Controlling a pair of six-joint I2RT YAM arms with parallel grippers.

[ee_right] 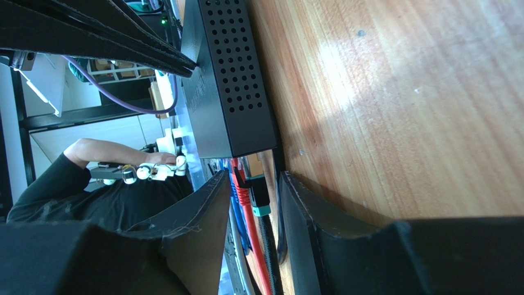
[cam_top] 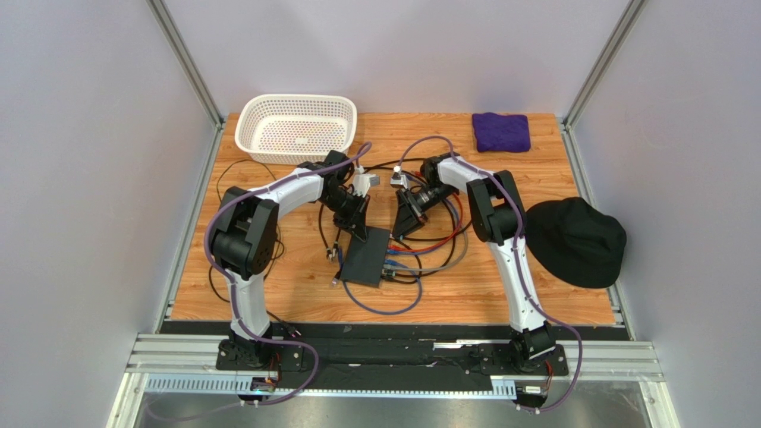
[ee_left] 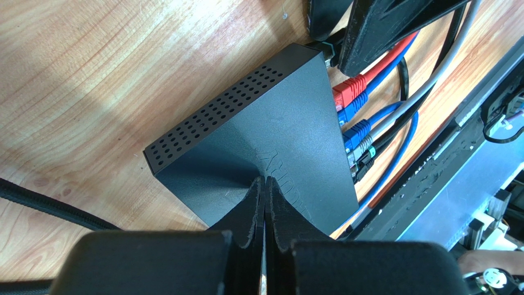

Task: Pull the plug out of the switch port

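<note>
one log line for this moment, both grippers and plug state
left gripper: shut, tips on switch top | right gripper: open, straddling cables by ports | plugs: in ports

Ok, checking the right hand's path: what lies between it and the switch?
Cable plugs: in the right wrist view, a red plug and a teal plug sit between the right hand and the switch.
</note>
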